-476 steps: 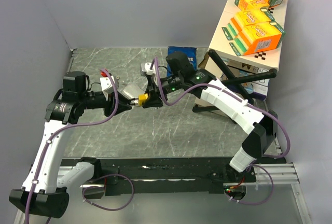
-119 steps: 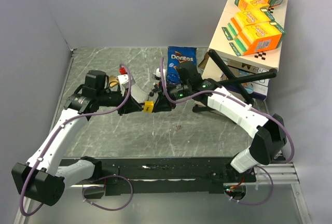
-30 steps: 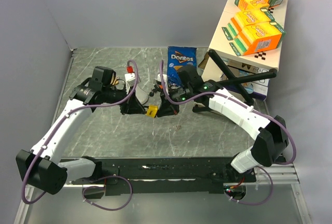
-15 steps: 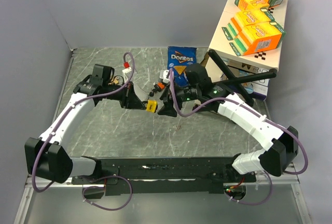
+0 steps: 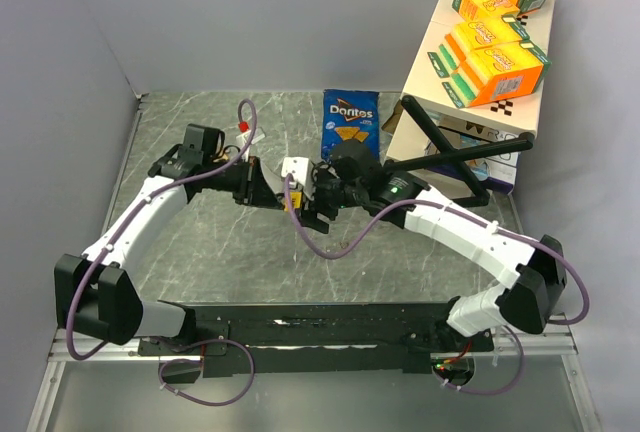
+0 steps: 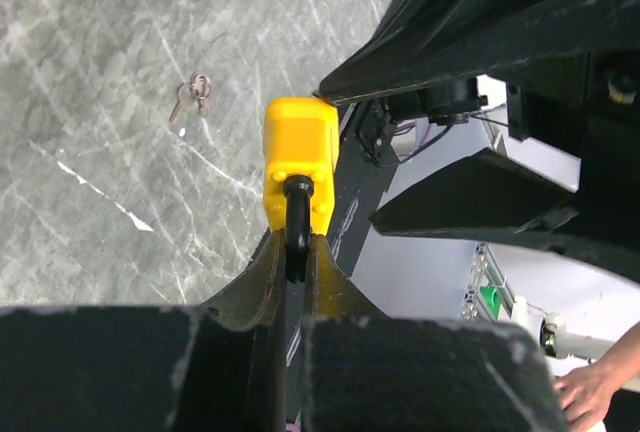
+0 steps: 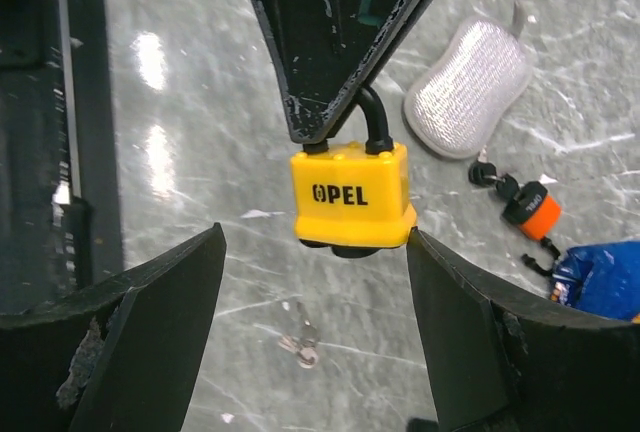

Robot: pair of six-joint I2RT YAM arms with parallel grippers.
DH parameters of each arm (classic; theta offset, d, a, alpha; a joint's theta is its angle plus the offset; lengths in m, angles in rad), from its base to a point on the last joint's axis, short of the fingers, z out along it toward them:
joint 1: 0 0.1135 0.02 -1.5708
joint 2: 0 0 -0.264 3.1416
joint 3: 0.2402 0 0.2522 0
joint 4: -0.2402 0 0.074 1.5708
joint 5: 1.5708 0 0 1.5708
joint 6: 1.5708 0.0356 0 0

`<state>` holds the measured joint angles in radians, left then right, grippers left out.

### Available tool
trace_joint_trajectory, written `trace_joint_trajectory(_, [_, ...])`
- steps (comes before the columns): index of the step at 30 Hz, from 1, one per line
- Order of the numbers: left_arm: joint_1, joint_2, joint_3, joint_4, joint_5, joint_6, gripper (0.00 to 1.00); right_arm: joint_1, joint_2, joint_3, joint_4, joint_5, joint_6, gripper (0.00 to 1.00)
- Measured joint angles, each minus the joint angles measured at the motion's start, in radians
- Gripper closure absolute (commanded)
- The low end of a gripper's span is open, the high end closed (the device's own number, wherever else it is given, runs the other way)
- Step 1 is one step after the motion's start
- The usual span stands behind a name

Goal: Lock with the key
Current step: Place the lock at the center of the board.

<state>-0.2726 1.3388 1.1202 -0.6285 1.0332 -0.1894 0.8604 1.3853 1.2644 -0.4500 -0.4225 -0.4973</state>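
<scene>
Holding yellow padlock (image 7: 352, 197) by its shackle (image 7: 372, 117) in closed left gripper (image 6: 297, 252), mid-frame, with right gripper (image 7: 315, 242) wide open, empty, straddling the body.

I read "OPEL" in black print on the body of the yellow padlock (image 7: 352, 199). I read "Doritos" on the blue chip bag (image 5: 350, 122). Print on the orange boxes (image 5: 495, 67) is illegible.

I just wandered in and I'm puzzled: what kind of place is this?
Most likely a robotics lab test bench: a left arm and right arm mounted at a walled-in grey table, with practice props like a yellow padlock, a Doritos bag and orange boxes.
</scene>
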Motion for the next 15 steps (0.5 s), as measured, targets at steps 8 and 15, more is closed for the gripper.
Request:
trace_joint_trajectory(8, [-0.032, 0.0, -0.006, 0.016, -0.018, -0.016, 0.99, 0.029, 0.065, 0.029, 0.043, 0.019, -0.066, 0.18])
trace_joint_trajectory(15, [-0.034, 0.0, -0.006, 0.016, -0.021, -0.016, 0.99, 0.032, 0.076, 0.045, 0.053, 0.003, -0.103, 0.27])
